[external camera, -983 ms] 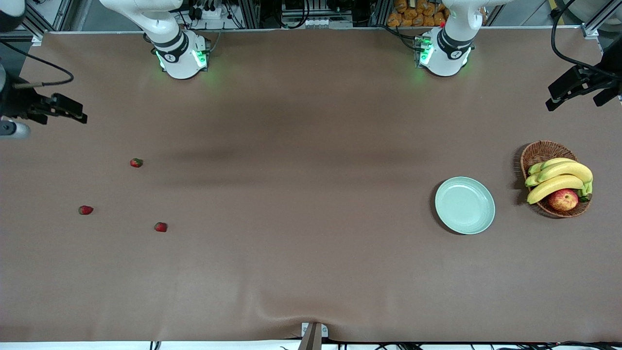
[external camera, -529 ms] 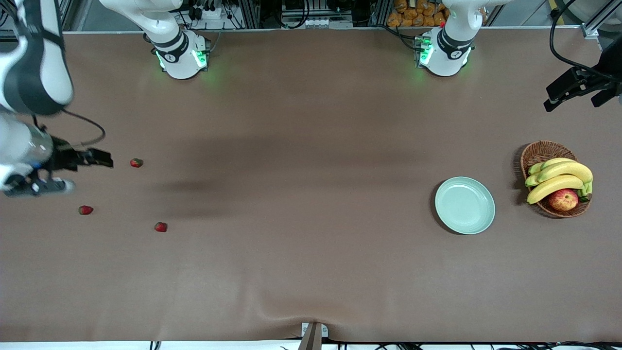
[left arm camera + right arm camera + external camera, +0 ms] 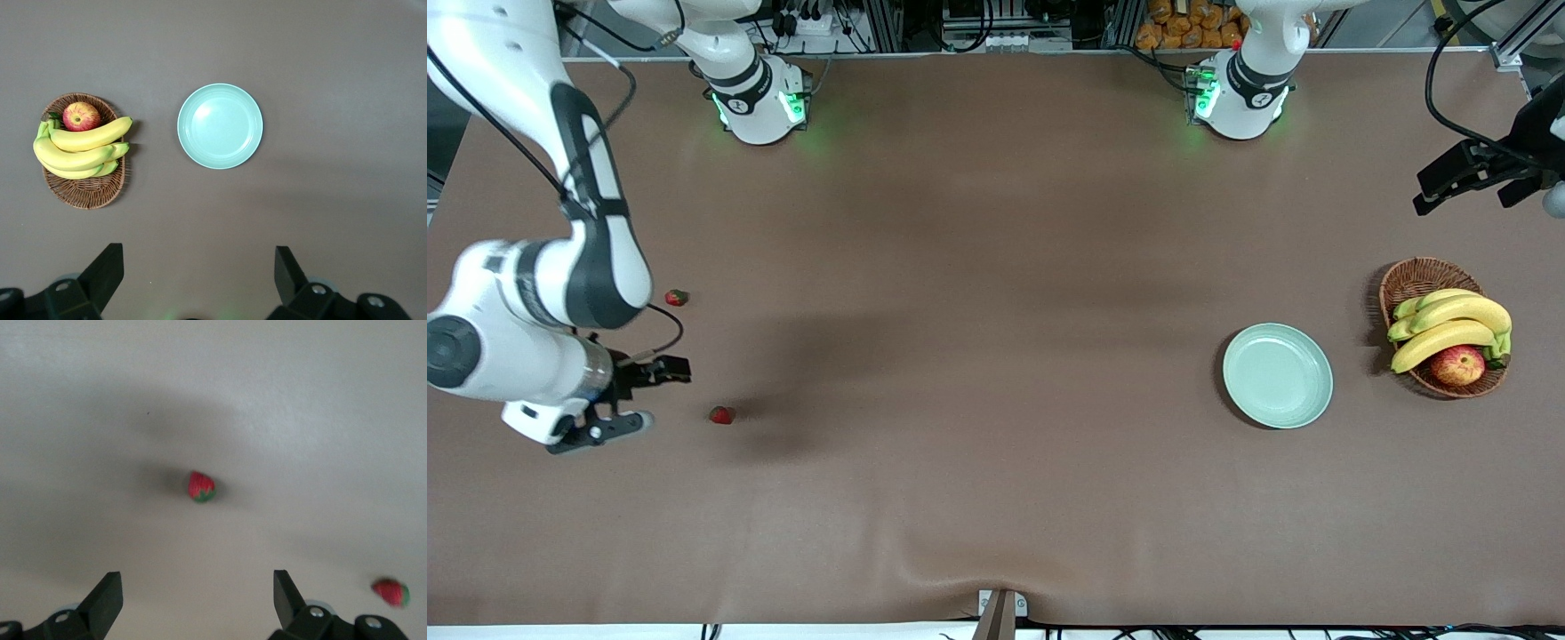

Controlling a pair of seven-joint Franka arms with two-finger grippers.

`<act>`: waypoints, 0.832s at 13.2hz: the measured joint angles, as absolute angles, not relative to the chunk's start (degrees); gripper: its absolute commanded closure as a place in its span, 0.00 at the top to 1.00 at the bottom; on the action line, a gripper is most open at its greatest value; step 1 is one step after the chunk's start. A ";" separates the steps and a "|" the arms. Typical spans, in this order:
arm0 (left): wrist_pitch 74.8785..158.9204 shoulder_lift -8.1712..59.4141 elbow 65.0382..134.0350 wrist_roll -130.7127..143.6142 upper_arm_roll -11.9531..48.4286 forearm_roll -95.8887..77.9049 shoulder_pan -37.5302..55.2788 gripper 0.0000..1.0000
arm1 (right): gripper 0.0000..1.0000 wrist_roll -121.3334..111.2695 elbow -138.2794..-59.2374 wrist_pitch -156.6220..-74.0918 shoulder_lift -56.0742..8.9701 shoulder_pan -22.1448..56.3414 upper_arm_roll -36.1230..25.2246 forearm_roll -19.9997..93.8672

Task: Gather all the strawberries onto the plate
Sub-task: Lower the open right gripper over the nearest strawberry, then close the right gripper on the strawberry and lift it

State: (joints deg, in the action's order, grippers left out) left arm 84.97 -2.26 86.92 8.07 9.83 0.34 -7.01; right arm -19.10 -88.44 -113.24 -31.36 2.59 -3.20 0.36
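A: What is laid out on the brown table [image 3: 996,498], from the biggest thing down?

B: The plate [image 3: 1278,375] is taken as the landmark. It is seen lying empty toward the left arm's end of the table. Just beside it, closer still to that end, a wicker basket [image 3: 1414,277] is found, filled with bananas [image 3: 1449,327] and an apple [image 3: 1457,364].

A: And the grippers?

B: The left gripper [image 3: 1467,178] is held in the air, off toward the table's edge from the plate, with its fingers [image 3: 107,270] spread wide and nothing between them. The right gripper [image 3: 636,400] is seen well apart from the plate, over the right arm's end of the table, its jaws likewise wide apart and empty.

A: Where are the strawberries?

B: Two are shown, both well apart from the plate. One strawberry [image 3: 721,414] lies just beside the right gripper; a second strawberry [image 3: 677,297] lies farther from the front camera. A third cannot be made out.

A: Any writing?

B: No readable label is seen.
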 measured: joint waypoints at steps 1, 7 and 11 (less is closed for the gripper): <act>84.97 -2.16 86.90 8.07 9.82 0.34 -7.04 1.00 | 1.00 -20.81 -88.32 -115.54 -33.32 2.69 -3.19 0.36; 84.97 -2.00 86.69 8.07 9.82 0.34 -7.03 1.00 | 1.00 -33.25 -88.03 -123.17 -40.30 3.32 -2.97 0.70; 85.04 -0.95 85.89 7.97 11.00 0.32 -6.11 1.00 | 1.00 -36.09 -88.22 -125.28 -42.58 3.41 -2.86 0.73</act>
